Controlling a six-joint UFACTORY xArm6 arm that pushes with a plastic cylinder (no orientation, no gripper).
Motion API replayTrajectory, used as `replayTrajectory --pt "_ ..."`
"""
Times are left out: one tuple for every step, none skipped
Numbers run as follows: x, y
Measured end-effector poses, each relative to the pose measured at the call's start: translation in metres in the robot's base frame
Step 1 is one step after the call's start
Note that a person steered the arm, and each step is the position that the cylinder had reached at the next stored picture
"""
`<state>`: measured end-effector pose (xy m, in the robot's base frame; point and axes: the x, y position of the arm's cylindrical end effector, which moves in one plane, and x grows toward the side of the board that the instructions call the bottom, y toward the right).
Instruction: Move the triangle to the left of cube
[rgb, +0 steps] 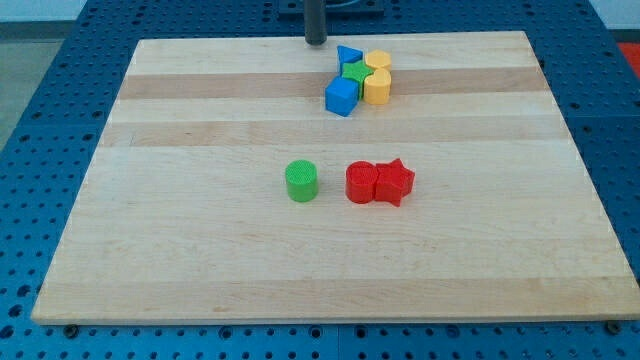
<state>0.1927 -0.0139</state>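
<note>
My tip (316, 42) rests at the board's top edge, just left of a tight cluster of blocks. In that cluster a blue triangle (348, 56) lies at the top left, nearest my tip. A blue cube (341, 97) sits below it at the cluster's lower left. A green block (355, 73), its shape unclear, is wedged between them. Two yellow blocks stand on the cluster's right: one (378, 61) at the top and one (377, 87) below it. The tip touches no block.
A green cylinder (302, 181) stands near the board's middle. To its right a red cylinder (361, 183) touches a red star (394, 182). The wooden board (200, 250) lies on a blue perforated table (40, 120).
</note>
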Motion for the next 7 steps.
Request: replayTrajectory --pt "0.014 0.060" --pt "0.030 0.060" --pt "0.033 0.060" --pt "0.049 0.046" --pt "0.061 0.025" --pt "0.078 0.005" --pt "0.102 -0.005"
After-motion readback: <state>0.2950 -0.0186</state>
